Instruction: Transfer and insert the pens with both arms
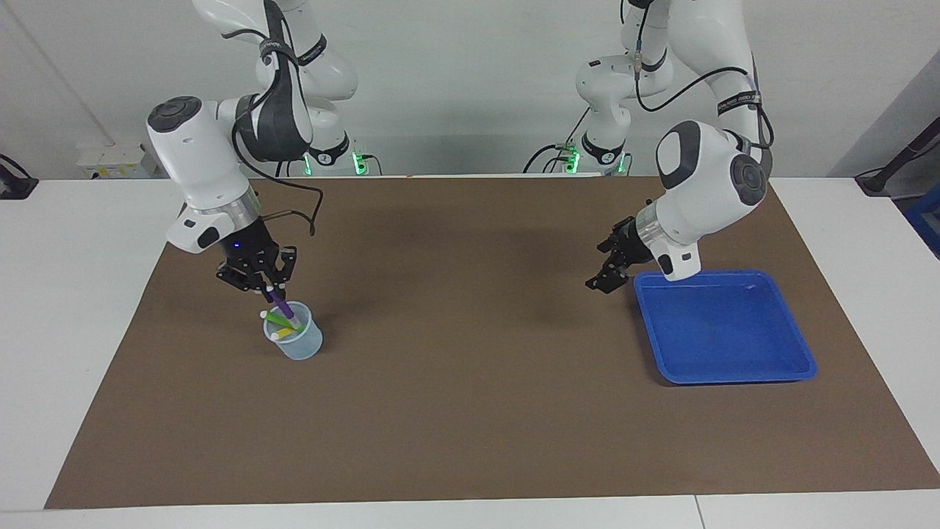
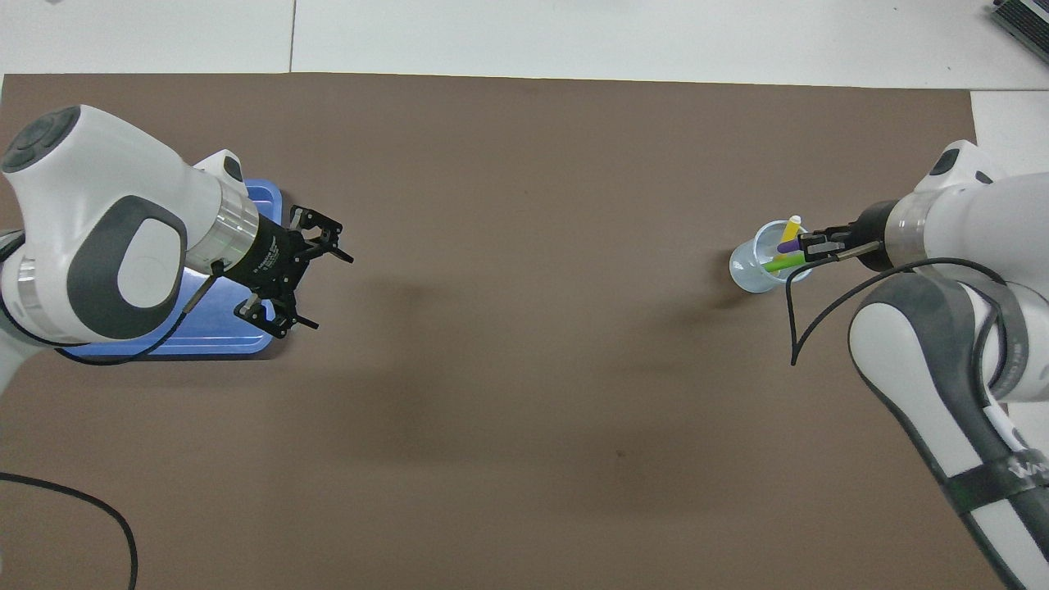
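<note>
Pens at the right arm's end | we see the right gripper [image 1: 270, 292] clamping the purple marker pen [image 1: 284, 304] into the clear plastic cup [image 1: 297, 345] with yellow [image 1: 282, 332] and green [image 1: 277, 318] ones | left gripper [image 1: 606, 266] spread wide, holding nothing, beside the blue plastic tray [image 1: 734, 375]

Arm shells: two glossy white jointed robot arms, the left arm [image 1: 698, 176] and the right arm [image 1: 198, 158], with rounded links.
Joint caps: dark grey, round, on the elbow housings.
Wrist rings: ribbed silver metal bands above each hand.
Hands: black two-finger left gripper [image 1: 608, 266] and black right gripper [image 1: 266, 288], built of open linkages.
Cables: thin black leads looping along both arms, strapped down with black bands.
Lights: green glow at each base; small blue dot on the right wrist.
</note>
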Motion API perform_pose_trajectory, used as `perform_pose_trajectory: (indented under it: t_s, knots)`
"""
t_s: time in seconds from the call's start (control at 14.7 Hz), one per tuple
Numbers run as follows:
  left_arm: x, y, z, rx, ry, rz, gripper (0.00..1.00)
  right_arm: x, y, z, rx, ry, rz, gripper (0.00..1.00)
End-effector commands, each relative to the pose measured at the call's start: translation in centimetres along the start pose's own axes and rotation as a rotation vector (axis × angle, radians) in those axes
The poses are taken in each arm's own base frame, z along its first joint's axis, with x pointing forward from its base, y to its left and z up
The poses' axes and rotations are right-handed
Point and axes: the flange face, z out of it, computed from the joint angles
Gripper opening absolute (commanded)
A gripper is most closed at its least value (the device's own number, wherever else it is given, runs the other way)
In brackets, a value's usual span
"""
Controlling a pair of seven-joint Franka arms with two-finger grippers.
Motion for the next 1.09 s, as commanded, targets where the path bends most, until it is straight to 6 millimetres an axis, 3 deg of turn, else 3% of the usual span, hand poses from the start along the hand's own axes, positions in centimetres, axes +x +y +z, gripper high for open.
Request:
perform_pose_trajectory:
  t_s: [0.0,0.14,0.2,0.27,0.34,0.68,1.02]
  knots:
    - [1.4,-0.7,-4.3,-0.043,0.075,-0.012,1.00,0.2,0.7,0.4,-0.016,0.018,-0.001,0.00]
    - [0.7,-0.3,-5.3,0.000,0.219,0.122,1.00,0.3,0.7,1.0,-0.015,0.020,0.002,0.00]
    - [-0.1,-0.2,-5.3,0.022,0.272,0.189,1.00,0.3,0.7,1.1,-0.014,0.019,0.007,0.21]
    - [-0.7,-0.3,-5.9,0.034,0.311,0.254,1.00,0.3,0.6,1.2,-0.013,0.018,0.015,0.51]
    - [-0.9,-0.5,-6.6,0.039,0.329,0.330,1.00,0.4,0.4,1.2,-0.011,0.016,0.024,1.00]
    - [0.5,-1.8,-9.4,0.094,0.354,0.811,1.00,0.7,0.6,0.4,-0.014,0.025,0.038,1.00]
    - [3.1,-3.9,-13.1,0.191,0.411,1.218,1.00,0.6,-0.2,-2.9,-0.022,0.036,0.025,1.00]
